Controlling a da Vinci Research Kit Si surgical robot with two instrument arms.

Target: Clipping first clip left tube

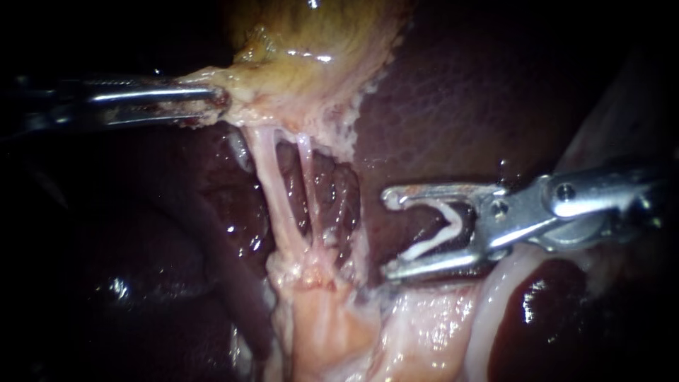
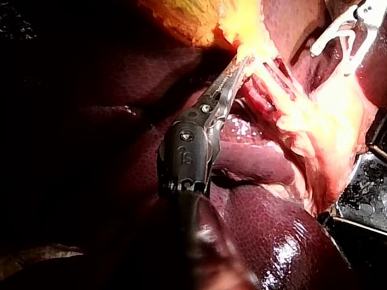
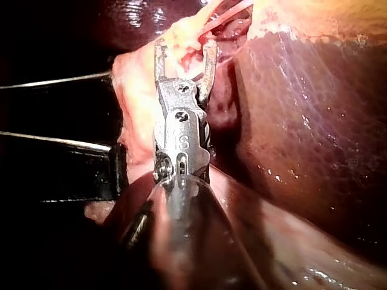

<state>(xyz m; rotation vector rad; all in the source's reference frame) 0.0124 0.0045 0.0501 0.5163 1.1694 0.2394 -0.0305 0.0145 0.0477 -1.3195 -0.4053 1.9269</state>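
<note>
My left instrument [image 1: 216,105] comes in from the left, its jaws shut on the pale lower edge of the yellowish gallbladder [image 1: 311,49]. Below that edge two thin pale tubes run down side by side, the left tube [image 1: 272,185] and the right tube [image 1: 308,185]. To their right, clear of both tubes, my right instrument [image 1: 390,233] holds its jaws wide apart with an open white clip [image 1: 440,228] seated between them and touching both. The left wrist view shows the left instrument [image 2: 237,65] gripping yellow tissue, with the clip [image 2: 331,40] beyond it. In the right wrist view the right instrument [image 3: 185,49] points at the tubes [image 3: 225,17].
Dark red liver [image 1: 488,92] lies behind and around the tubes. Pale fatty tissue [image 1: 332,332] spreads below where the tubes join. A pale fold [image 1: 495,297] curves under the right instrument. A black frame with thin rods [image 3: 66,151] stands beside the right instrument.
</note>
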